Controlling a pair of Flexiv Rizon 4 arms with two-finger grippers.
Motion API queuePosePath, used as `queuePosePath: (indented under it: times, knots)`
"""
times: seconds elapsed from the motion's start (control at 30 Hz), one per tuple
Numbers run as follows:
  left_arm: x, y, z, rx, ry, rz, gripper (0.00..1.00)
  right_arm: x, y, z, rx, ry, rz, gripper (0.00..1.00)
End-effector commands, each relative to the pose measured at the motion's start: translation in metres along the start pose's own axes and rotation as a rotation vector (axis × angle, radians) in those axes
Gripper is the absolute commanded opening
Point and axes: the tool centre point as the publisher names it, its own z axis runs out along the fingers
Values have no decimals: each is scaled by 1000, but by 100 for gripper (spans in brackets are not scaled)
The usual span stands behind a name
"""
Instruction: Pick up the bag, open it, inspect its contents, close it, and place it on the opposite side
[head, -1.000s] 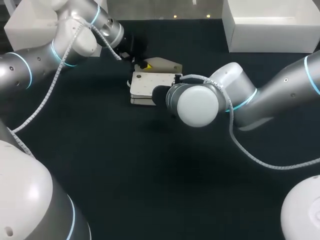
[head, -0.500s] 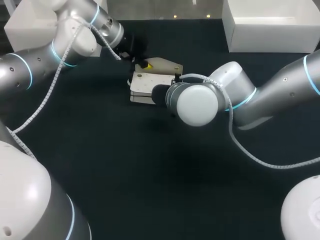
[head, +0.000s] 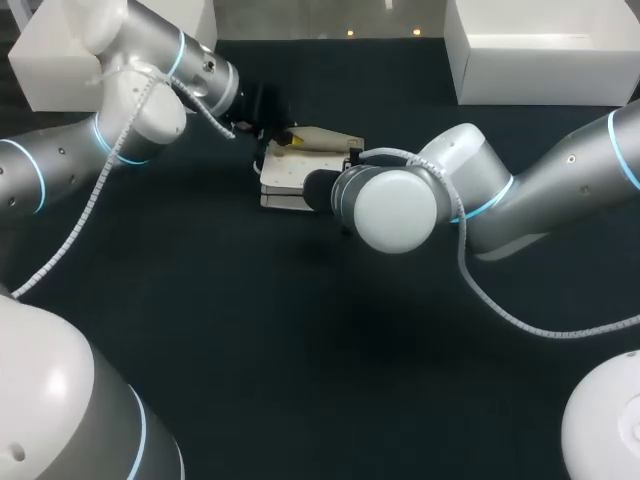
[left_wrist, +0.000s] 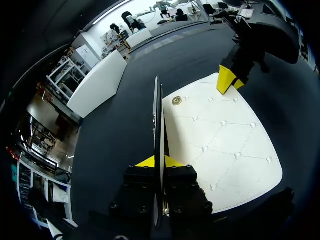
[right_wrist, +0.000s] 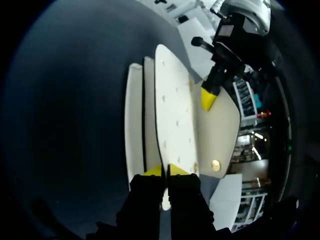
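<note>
A white quilted bag (head: 292, 170) lies on the dark table behind its middle. Its flap (head: 325, 135) is raised, and my left gripper (head: 285, 138) is shut on the flap's edge. In the left wrist view the flap (left_wrist: 157, 115) stands edge-on between the yellow tips of the left gripper (left_wrist: 158, 161), beside the quilted panel (left_wrist: 220, 145) with its snap button (left_wrist: 176, 100). My right gripper (right_wrist: 165, 170) is shut on the edge of the bag's front panel (right_wrist: 172, 115); in the head view its wrist (head: 395, 205) hides the fingers. The bag's inside does not show.
A white box (head: 540, 55) stands at the back right of the table and another white box (head: 60, 60) at the back left. The dark tabletop (head: 300, 340) in front of the bag is bare.
My left arm has shifted and lifted the flap, which now shows narrower, more on edge. The right gripper's fingers closed on the bag's front panel; the right arm stayed in place.
</note>
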Motion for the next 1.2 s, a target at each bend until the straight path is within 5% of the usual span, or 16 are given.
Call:
queuePosePath:
  times: [0.03,0.4,0.43,0.5,0.6,0.9,1.03,1.2]
  knots:
    - [20,-6,-6,0,-130,18,0,3,-3,1,-27,-39,1,0]
    - [23,-4,-5,8,-129,2,0,3,-3,1,-27,-39,1,0]
    - [22,-5,-6,7,-123,-3,21,3,-3,1,-27,-39,1,0]
    - [19,-5,-10,10,-118,-9,40,3,-3,1,-27,-39,1,0]
    - [13,-7,-15,15,-112,-17,52,3,-3,1,-27,-39,1,0]
    - [-2,-10,-22,5,-84,-19,31,3,-3,1,-27,-39,1,0]
    - [-6,-9,-21,0,-86,-22,1,3,-3,1,-27,-39,1,0]
    - [2,-10,-21,10,-105,2,0,3,-3,1,-27,-39,1,0]
